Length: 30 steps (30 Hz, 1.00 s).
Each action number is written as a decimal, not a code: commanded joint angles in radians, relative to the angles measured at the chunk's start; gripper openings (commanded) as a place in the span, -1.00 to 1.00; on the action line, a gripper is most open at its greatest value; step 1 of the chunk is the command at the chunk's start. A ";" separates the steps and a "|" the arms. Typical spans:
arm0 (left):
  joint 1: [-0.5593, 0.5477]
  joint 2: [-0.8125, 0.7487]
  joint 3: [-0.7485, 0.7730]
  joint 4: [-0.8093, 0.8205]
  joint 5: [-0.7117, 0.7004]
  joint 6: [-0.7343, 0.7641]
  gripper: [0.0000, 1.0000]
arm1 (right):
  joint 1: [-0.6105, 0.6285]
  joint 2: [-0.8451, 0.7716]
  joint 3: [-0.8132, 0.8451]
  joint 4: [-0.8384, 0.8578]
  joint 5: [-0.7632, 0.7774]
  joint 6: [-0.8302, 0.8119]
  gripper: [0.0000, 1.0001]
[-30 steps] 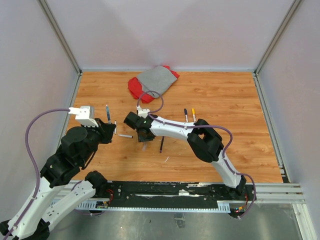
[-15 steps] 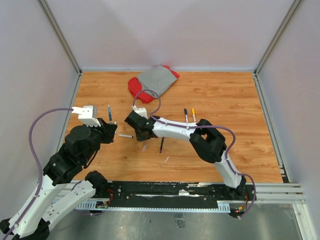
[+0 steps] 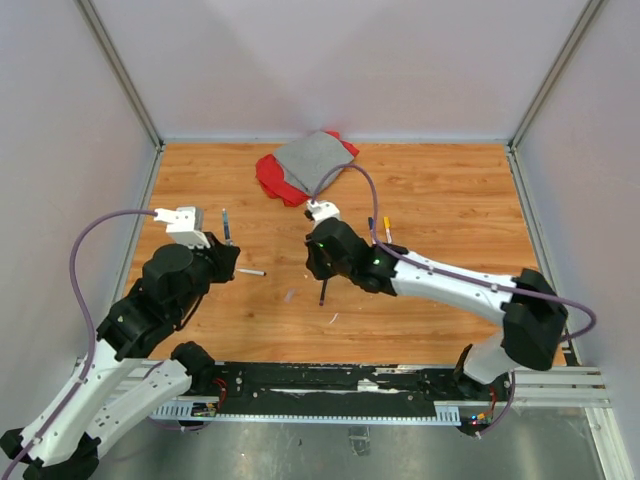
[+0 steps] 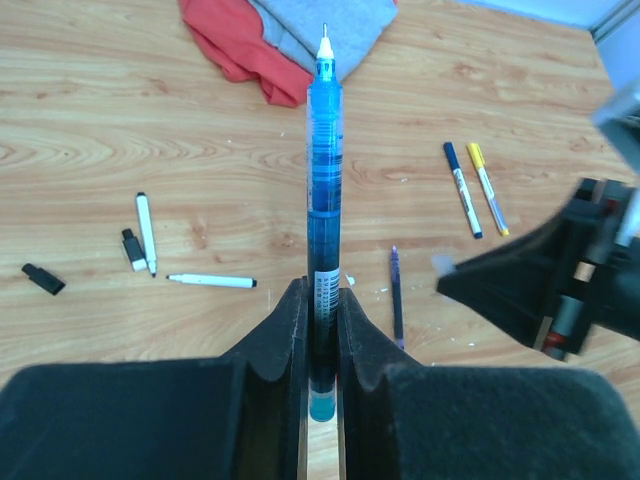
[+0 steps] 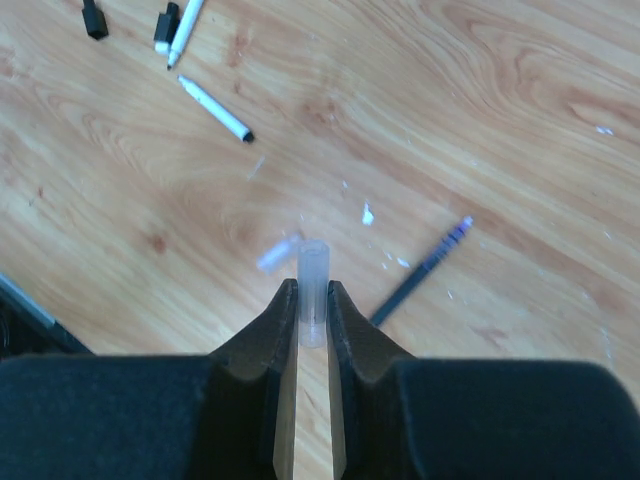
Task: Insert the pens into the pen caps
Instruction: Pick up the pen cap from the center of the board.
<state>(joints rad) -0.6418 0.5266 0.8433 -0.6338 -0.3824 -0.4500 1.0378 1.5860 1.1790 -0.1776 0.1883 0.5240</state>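
Grippers are both closed on something. The left gripper (image 4: 322, 300) pinches a blue pen (image 4: 323, 170) near its tail, so most of the barrel and the bare needle tip stick out ahead of the fingers. The right gripper (image 5: 313, 300) clamps a clear cap (image 5: 313, 265), with a short length and what looks like its open mouth showing past the fingertips. In the top view the two tools are apart over the table (image 3: 450, 190), so pen and cap have yet to meet.

The main risk is a miss at the mouth. The pen is held far from its tip, so a small tilt at the wrist would throw the point well off line. The tip could then catch the rim and bend, or skate past the cap. The cap is small and smooth. An off-axis push could twist it in the grip, drive it back between the fingers or pop it out. A straight push could instead slide the pen backward through its own pinch without seating.

A dropped cap would land among the loose pieces below. These include a white pen (image 5: 213, 107), a purple pen (image 5: 420, 272), two black caps (image 4: 43, 279) and a pair of pens (image 4: 474, 190) farther out. Being see-through, it would be hard to find there. The cloth (image 4: 290, 35) lies at the far edge, clear of all this.
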 commanded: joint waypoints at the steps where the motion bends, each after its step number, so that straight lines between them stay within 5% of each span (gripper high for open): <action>1: 0.003 0.047 0.025 0.048 0.043 -0.008 -0.99 | -0.004 -0.166 -0.129 -0.027 0.057 -0.056 -0.99; 13: -0.020 0.205 -0.110 0.253 0.113 -0.074 -0.99 | -0.041 -0.616 -0.414 -0.070 -0.005 -0.160 -0.99; 19: -0.119 0.254 -0.199 0.500 0.091 -0.006 -0.99 | -0.095 -0.762 -0.482 -0.098 0.000 -0.168 -0.99; 30: -0.125 0.278 -0.361 0.974 0.166 0.115 -0.99 | -0.101 -0.933 -0.546 -0.047 0.057 -0.247 -0.99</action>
<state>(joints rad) -0.7616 0.8120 0.5220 0.0856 -0.2508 -0.3782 0.9485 0.6868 0.6552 -0.2581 0.2031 0.3180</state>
